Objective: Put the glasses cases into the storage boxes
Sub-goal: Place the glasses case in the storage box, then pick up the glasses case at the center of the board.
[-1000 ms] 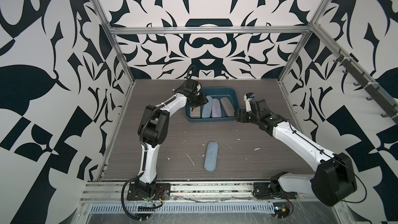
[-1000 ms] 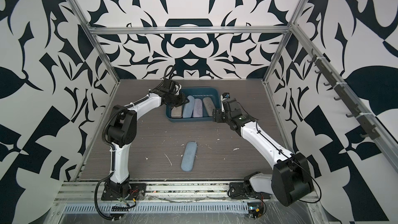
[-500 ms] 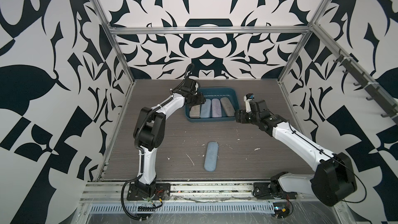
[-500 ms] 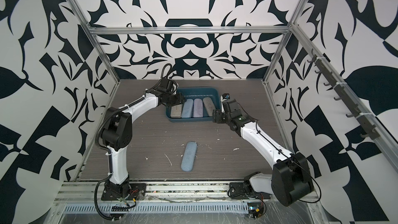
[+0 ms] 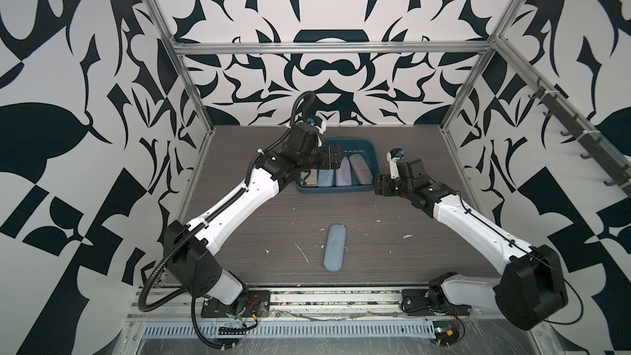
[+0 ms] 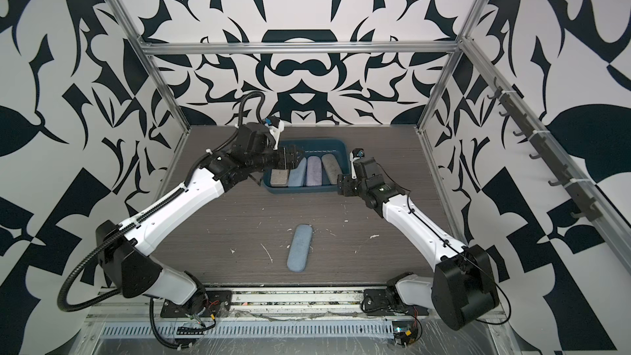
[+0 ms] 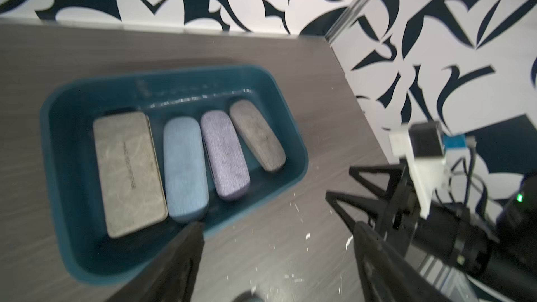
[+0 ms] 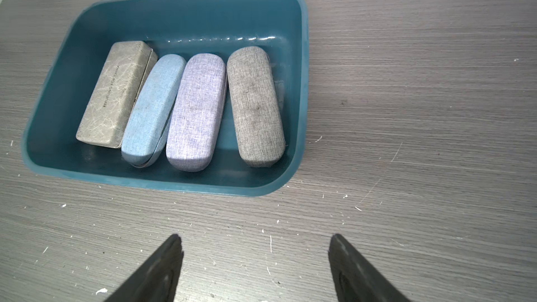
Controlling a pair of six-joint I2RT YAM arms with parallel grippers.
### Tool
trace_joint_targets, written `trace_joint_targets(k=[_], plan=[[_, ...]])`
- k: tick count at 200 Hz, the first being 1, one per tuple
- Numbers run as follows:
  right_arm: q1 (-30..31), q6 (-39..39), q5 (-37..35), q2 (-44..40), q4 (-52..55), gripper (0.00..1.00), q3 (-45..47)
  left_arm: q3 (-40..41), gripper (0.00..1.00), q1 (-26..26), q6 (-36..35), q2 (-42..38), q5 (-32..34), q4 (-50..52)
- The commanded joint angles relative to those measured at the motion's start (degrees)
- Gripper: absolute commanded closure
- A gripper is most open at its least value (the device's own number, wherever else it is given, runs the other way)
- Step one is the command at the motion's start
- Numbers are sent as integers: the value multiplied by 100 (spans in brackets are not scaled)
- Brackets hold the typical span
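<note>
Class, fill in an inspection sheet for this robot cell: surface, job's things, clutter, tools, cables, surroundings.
Surface: grey wood-grain table, scuffed.
Job's things: teal tray holds beige case, light blue case, lilac case and grey-brown case side by side; second light blue case lies on the table, outside.
Clutter: white flecks scattered on the table.
Tools: left tool open, empty, above the tray; right tool open, empty, beside the tray.
Cables: black conduit along the left arm; thin wires at the bases.
Surroundings: black-and-white patterned walls, aluminium frame, hook rail.
</note>
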State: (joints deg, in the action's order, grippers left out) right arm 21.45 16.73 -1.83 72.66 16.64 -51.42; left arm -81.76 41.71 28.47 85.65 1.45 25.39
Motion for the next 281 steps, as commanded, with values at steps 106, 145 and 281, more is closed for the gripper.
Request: trace_joint_targets(k=[106, 145, 281], plan=[[-27, 85, -161, -164, -56, 17, 22, 1568, 1, 2033, 1503, 559, 952, 2039], [-27, 83, -163, -178, -95, 17, 144, 1689, 1, 2182, 1469, 1045, 466, 1704], [-36, 85, -165, -77, -249, 17, 273, 1571, 33, 2297, 1398, 1828, -57, 1546]])
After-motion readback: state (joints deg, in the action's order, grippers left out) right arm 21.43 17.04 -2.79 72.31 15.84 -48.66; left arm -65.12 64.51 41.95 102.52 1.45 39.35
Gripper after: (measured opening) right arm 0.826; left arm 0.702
